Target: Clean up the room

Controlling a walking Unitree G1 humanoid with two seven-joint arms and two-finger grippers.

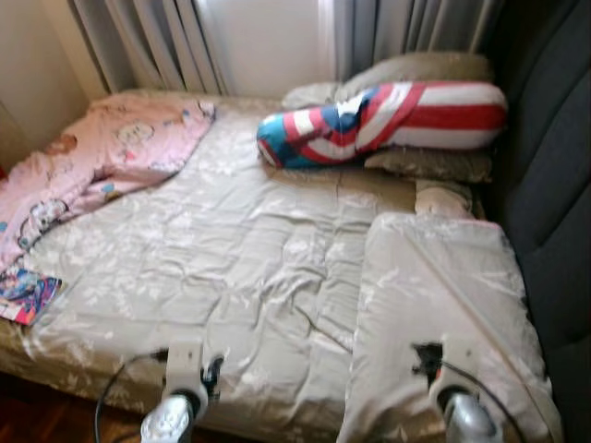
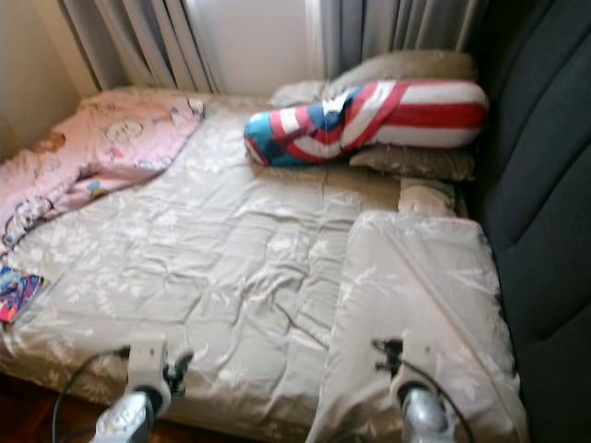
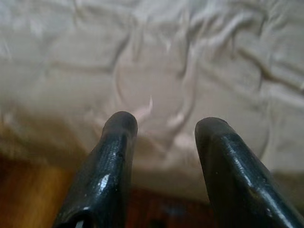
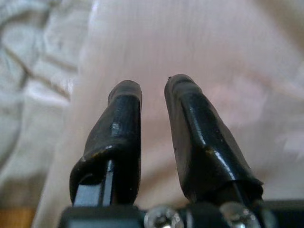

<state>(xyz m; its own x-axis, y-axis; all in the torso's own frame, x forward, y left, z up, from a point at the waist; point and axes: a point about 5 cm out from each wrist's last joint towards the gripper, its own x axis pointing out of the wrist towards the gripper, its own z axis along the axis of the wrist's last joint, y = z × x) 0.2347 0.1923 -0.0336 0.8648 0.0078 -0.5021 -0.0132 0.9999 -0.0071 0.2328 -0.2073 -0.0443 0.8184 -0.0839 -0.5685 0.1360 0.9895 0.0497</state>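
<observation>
Left gripper [image 3: 164, 126] wide, empty, at the bed's near edge. Right gripper [image 4: 152, 92] narrow, empty, over the folded quilt [image 1: 443, 305]. Remaining: pink blanket [image 1: 111, 152] crumpled, striped bolster [image 1: 388, 120] askew, book [image 1: 26, 293] loose.

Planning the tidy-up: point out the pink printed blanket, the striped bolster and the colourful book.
pink printed blanket [image 1: 111, 148], left eye view, its middle.
red, white and blue striped bolster pillow [image 1: 388, 120], left eye view, mid-body.
colourful book [image 1: 26, 293], left eye view, cover.

Satiny quilted bedspread [image 1: 240, 268]; glossy black rubbery fingers [image 3: 111, 156]
</observation>
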